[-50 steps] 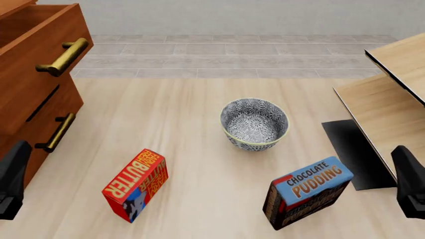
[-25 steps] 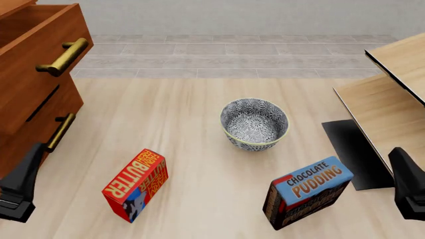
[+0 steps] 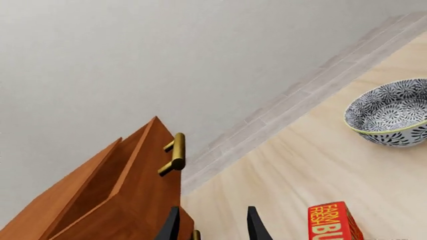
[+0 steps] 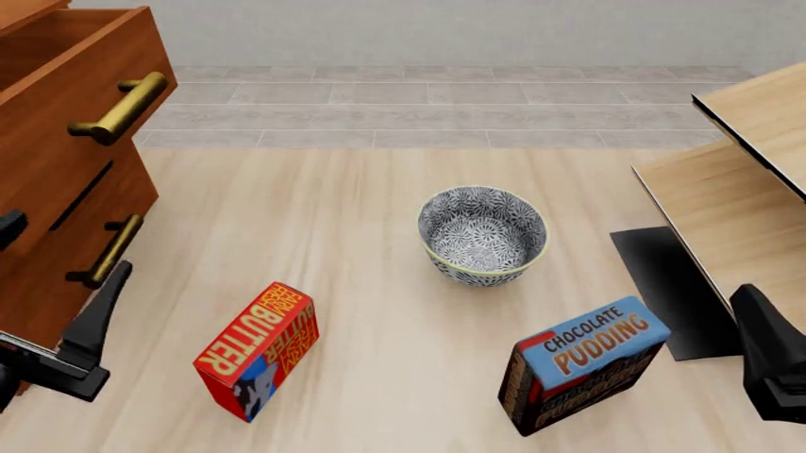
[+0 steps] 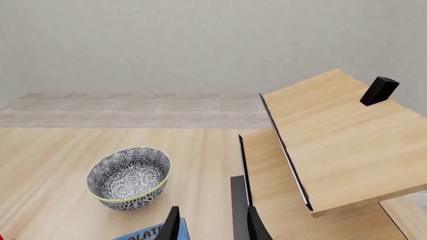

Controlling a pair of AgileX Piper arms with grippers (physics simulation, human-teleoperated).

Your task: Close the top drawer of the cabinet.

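Observation:
The cabinet (image 4: pixel 51 217) stands at the left edge of the front view. Its top drawer (image 4: pixel 70 113) is pulled out, open-topped, with a brass bar handle (image 4: pixel 120 107). In the left wrist view the top drawer (image 3: pixel 133 195) and its handle (image 3: pixel 175 152) lie ahead of my left gripper (image 3: pixel 212 226), which is open and empty. In the front view my left gripper (image 4: pixel 108 307) is low, beside the lower drawers and below the top drawer. My right gripper (image 4: pixel 765 354) is open and empty at the right edge, far from the cabinet.
A patterned bowl (image 4: pixel 482 234) sits mid-table. A red butter box (image 4: pixel 256 351) lies right of my left gripper. A chocolate pudding box (image 4: pixel 582 363) stands near my right gripper. Pale light-wood furniture with black edging (image 4: pixel 737 198) fills the right side.
My left gripper has risen and moved right and forward, alongside the cabinet's lower drawers. My right gripper has barely shifted. The drawer has not moved.

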